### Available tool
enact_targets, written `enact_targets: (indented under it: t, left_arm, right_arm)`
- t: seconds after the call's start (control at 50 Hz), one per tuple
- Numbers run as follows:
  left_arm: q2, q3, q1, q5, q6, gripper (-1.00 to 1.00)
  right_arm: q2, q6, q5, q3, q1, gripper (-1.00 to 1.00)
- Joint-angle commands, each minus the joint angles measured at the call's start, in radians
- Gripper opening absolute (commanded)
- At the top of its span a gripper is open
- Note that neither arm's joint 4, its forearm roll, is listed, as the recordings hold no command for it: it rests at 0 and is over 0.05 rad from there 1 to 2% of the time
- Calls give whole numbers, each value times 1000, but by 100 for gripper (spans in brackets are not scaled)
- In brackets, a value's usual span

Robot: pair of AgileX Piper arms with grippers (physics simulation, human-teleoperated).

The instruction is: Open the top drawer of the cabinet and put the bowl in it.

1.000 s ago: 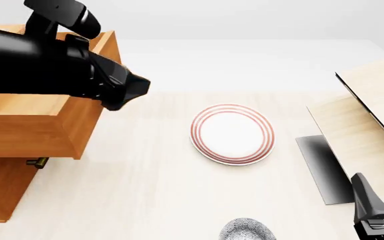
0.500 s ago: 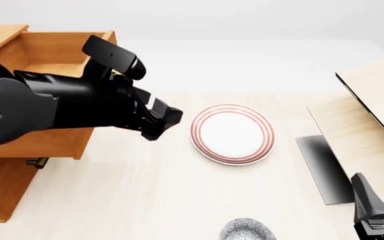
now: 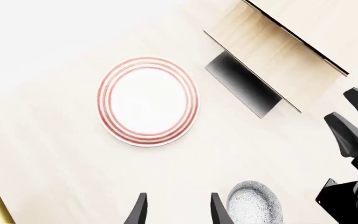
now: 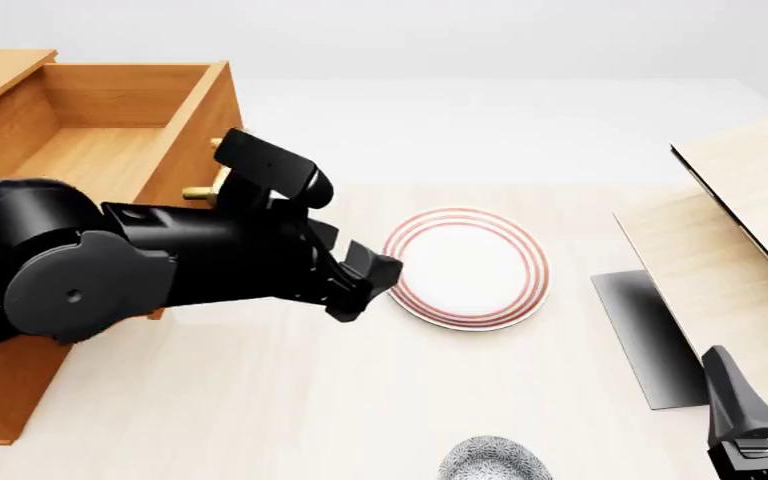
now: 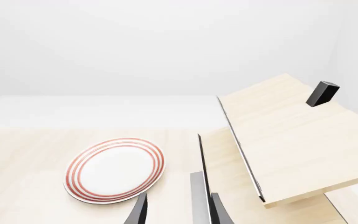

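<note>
Wooden drawer pulled open at the top of the cabinet, bowl on the tabletop.

The left end effector is held empty above the tabletop beside the plate, fingers parted narrowly. The bowl sits at the near edge, untouched. The right end effector is likewise empty, narrowly parted.

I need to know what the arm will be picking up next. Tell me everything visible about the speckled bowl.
The bowl is small, round and deep, white with a dense blue-grey speckle, and looks ceramic. It sits upright on the pale table at its near edge, nearer than the red-ringed plate and apart from it. In the front view only its near part is cut off. Nothing touches it: the left gripper hovers beside the plate with its jaws apart, empty.
</note>
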Motion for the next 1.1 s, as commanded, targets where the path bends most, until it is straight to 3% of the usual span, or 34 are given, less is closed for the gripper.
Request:
enact_targets:
  t: [0.02, 0.42, 1.1]
  left_arm:
    - [50, 8, -54, -28, -58, 100]
    - [145, -26, -103, -3, -91, 100]
    - [244, 4, -147, -34, -158, 100]
  right_arm:
    - [-2, 0, 0, 0, -1, 100]
    - [-2, 0, 0, 0, -1, 100]
    - [-2, 0, 0, 0, 0, 100]
